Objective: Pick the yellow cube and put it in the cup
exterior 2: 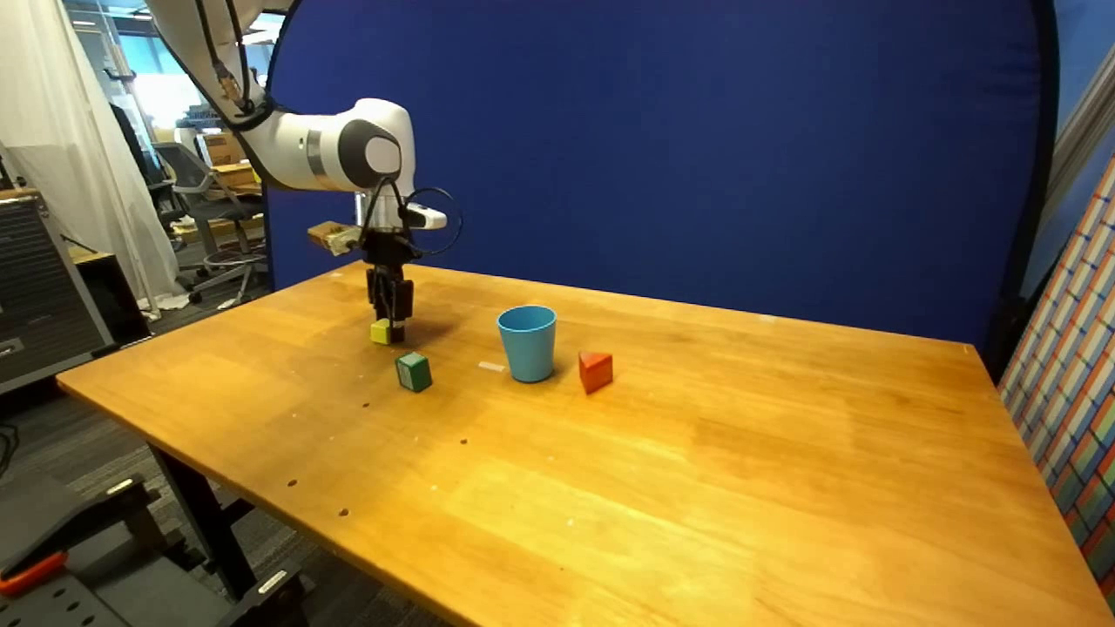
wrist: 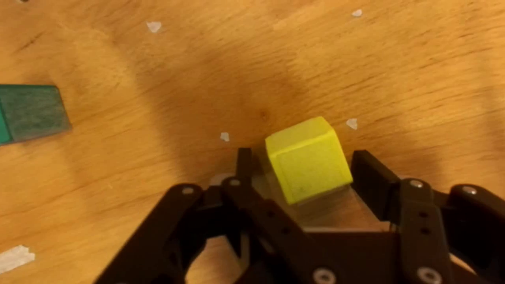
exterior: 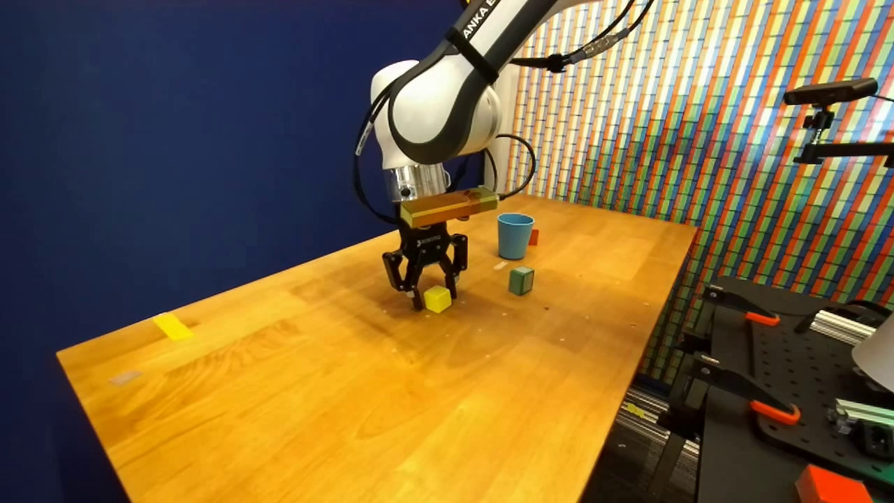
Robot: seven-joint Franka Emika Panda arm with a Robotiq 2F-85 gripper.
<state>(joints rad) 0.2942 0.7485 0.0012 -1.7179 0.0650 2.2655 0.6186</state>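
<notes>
The tiny yellow cube (exterior: 438,299) rests on the table in both exterior views (exterior 2: 380,332). In the wrist view the yellow cube (wrist: 311,165) sits between the fingertips, turned at an angle to them. My gripper (wrist: 302,163) is open and low at the table, also seen in an exterior view (exterior: 434,297). A gap shows between the left finger and the cube. The right finger is close to the cube's corner; I cannot tell if they touch. The small blue cup (exterior 2: 529,348) stands upright on the table in both exterior views (exterior: 514,237), out of the wrist view.
A green cube (exterior 2: 414,372) lies between the gripper and the cup's side, also in the wrist view (wrist: 35,112). A red block (exterior 2: 596,372) sits beside the cup. A flat yellow tape strip (exterior: 173,326) is near the table's edge. A blue backdrop (exterior 2: 653,157) stands behind.
</notes>
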